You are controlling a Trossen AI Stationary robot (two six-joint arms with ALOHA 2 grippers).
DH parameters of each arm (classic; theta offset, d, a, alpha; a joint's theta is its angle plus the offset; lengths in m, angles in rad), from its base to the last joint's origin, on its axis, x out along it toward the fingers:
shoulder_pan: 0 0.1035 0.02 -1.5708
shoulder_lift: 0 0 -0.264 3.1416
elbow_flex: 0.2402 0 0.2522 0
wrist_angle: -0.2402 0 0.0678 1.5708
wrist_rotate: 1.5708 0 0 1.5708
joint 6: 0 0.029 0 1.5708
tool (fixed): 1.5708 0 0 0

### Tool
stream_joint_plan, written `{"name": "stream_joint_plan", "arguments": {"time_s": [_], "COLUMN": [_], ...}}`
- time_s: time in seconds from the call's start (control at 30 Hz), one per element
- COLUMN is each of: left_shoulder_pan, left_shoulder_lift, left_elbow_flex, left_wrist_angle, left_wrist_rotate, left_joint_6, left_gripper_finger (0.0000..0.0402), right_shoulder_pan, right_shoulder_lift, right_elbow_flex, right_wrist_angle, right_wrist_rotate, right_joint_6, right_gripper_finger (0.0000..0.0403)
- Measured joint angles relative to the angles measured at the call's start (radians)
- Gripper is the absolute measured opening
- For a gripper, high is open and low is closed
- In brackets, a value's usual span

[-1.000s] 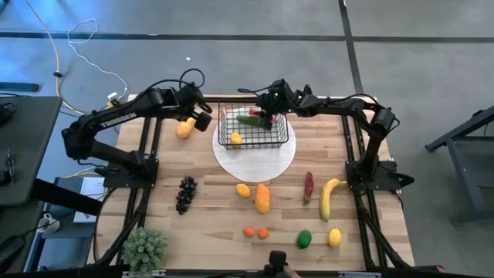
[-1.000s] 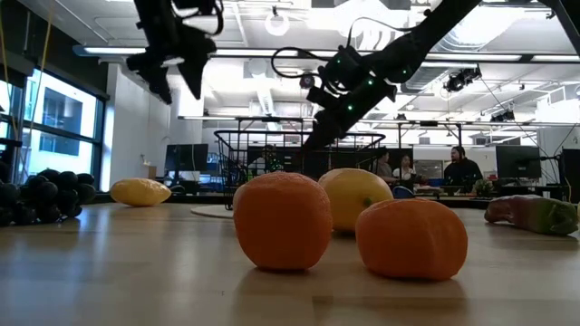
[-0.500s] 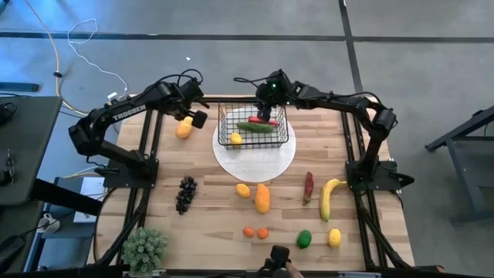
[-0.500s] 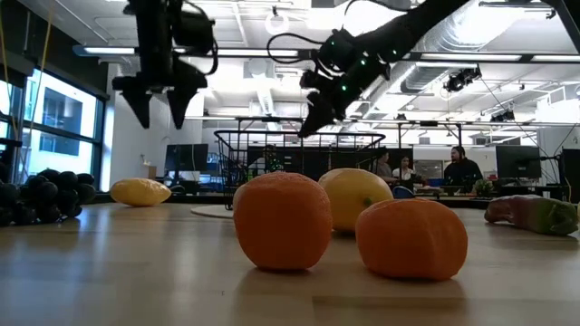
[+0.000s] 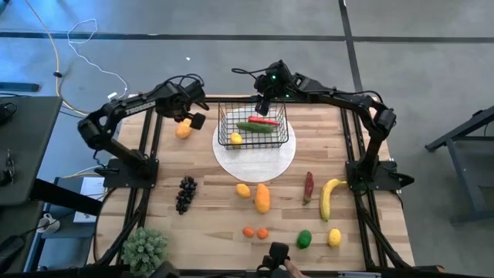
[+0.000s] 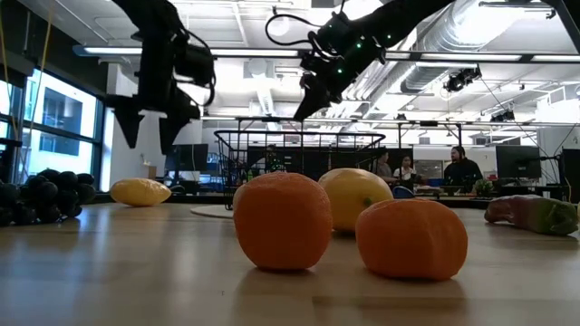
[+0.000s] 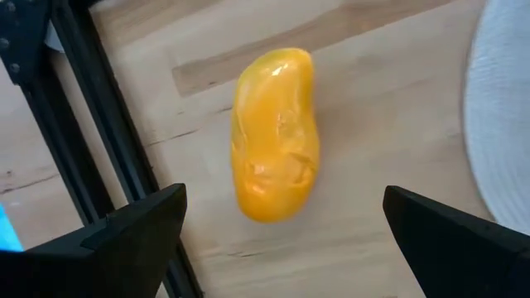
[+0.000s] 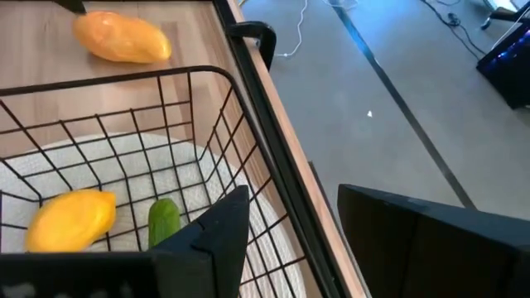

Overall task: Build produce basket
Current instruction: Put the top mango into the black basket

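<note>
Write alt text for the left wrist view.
An elongated yellow-orange fruit lies on the wooden table, framed between the open left gripper's two dark fingers. The white plate's edge shows at one side, and a black frame bar runs along the other.

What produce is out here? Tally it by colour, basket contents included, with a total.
Yellow, as the banana: 5
Orange, as the long orange piece: 3
Green, as the cucumber: 2
Red, as the chilli: 2
Dark, the grapes: 1
Total: 13
</note>
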Motion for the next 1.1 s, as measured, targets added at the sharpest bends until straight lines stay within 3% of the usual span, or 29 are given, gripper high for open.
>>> {"name": "stream_joint_plan", "arguments": {"time_s": [0.8, 0.93, 1.1], "left_shoulder_pan": [0.033, 0.048, 0.058], "left_shoulder_lift": [0.294, 0.313, 0.315], "left_elbow_flex": [0.0, 0.0, 0.0], "left_wrist_angle": [0.007, 0.007, 0.006], "left_wrist_rotate": [0.015, 0.014, 0.015], "left_joint_6": [-0.012, -0.012, -0.004], "left_gripper_finger": [0.0394, 0.0373, 0.0317], "right_shoulder_pan": [0.0, 0.0, 0.0], "right_shoulder_lift": [0.0, 0.0, 0.0], "right_elbow_flex": [0.006, 0.006, 0.006], "right_wrist_angle": [-0.011, -0.012, -0.032], "right_wrist_rotate": [0.0, 0.0, 0.0], "right_joint_6": [0.005, 0.005, 0.005], "right_gripper_finger": [0.0167, 0.0167, 0.0167]}}
